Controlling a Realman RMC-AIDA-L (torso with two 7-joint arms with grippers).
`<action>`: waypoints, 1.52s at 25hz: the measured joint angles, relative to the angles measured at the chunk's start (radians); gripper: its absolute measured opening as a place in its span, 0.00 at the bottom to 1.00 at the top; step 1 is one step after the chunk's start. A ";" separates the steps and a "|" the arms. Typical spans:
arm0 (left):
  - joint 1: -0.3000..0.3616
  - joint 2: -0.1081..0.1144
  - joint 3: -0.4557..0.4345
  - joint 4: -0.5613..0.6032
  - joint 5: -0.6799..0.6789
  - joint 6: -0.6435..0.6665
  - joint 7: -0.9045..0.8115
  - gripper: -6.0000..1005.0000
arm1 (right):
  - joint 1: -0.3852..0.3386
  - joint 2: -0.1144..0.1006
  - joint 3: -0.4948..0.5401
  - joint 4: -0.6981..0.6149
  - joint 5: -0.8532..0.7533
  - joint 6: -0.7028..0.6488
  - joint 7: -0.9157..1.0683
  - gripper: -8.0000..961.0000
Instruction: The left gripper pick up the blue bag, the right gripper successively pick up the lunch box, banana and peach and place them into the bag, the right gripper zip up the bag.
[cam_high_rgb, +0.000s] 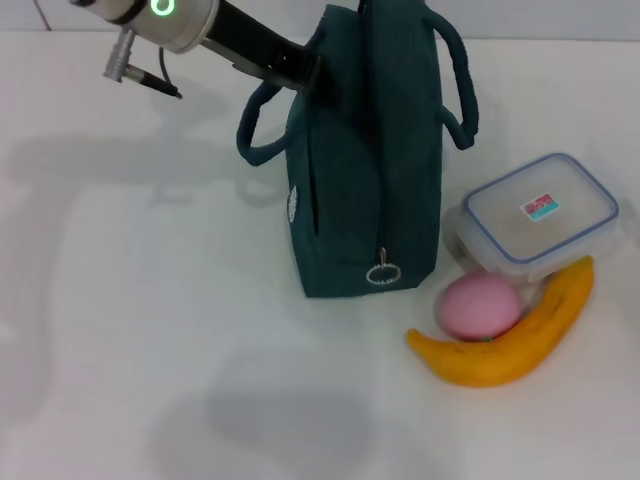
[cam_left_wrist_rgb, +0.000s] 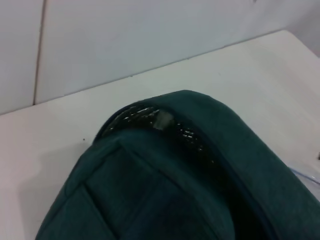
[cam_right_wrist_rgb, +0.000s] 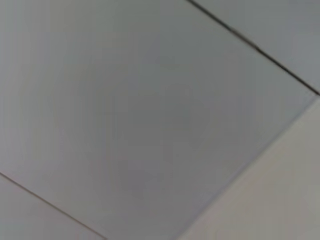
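The blue bag (cam_high_rgb: 365, 170) stands upright on the white table, its handles up and its ring zipper pull (cam_high_rgb: 383, 273) hanging at the near end. My left gripper (cam_high_rgb: 305, 70) reaches in from the upper left and meets the bag's top far-left edge. The left wrist view looks down on the bag (cam_left_wrist_rgb: 165, 190), where a slit of silver lining (cam_left_wrist_rgb: 150, 117) shows. To the bag's right lie the lunch box (cam_high_rgb: 540, 215), the pink peach (cam_high_rgb: 482, 306) and the banana (cam_high_rgb: 520, 335), all close together. The right gripper is out of view.
The white table (cam_high_rgb: 150, 300) stretches wide to the left of and in front of the bag. A pale wall (cam_left_wrist_rgb: 150, 35) rises behind the table's far edge. The right wrist view shows grey panels with dark seams and a pale surface at the lower right.
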 joint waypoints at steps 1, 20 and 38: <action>0.000 -0.003 0.005 0.001 0.000 -0.002 0.002 0.09 | 0.013 0.001 -0.013 0.005 0.000 0.028 0.000 0.91; 0.024 -0.014 0.014 0.003 -0.003 -0.006 0.009 0.09 | 0.125 0.009 -0.117 0.072 -0.003 0.113 0.002 0.83; 0.027 -0.013 0.016 0.007 -0.005 -0.006 0.009 0.09 | 0.112 0.010 -0.121 0.085 0.002 0.041 0.072 0.35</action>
